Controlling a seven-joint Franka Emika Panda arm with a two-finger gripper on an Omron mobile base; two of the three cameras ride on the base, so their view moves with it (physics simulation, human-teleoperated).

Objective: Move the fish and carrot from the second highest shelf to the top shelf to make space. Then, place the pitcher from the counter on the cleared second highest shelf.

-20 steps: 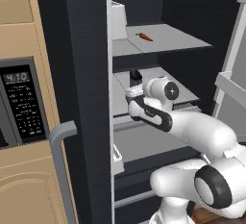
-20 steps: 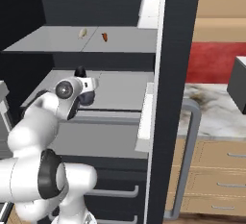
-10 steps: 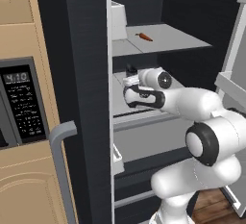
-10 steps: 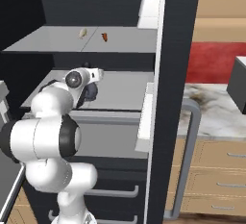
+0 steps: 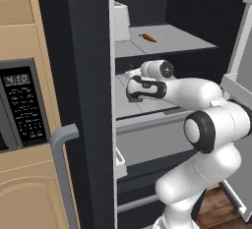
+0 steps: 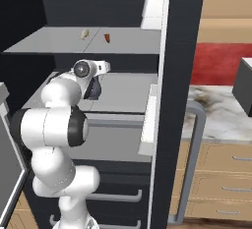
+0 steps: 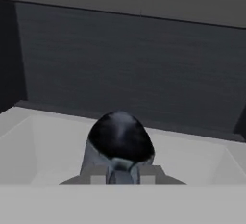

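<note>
pitcher (image 7: 120, 143): dark, on second highest shelf (image 6: 125, 93), at gripper (image 7: 121, 176) tips | gripper: jaws nearly shut, pinching pitcher's near edge | carrot (image 5: 147, 38) and fish (image 6: 84, 33): side by side on top shelf (image 5: 177, 39) | fridge door (image 5: 88, 75): open, left of the arm

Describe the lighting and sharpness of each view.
Left base view: even flat light, crisp edges, the carrot clear on the top shelf. Right base view: fridge interior dark, fish small but distinct. Hand view: dim and soft, the pitcher a dark blurry dome with a faint sheen just beyond the claw.
</note>
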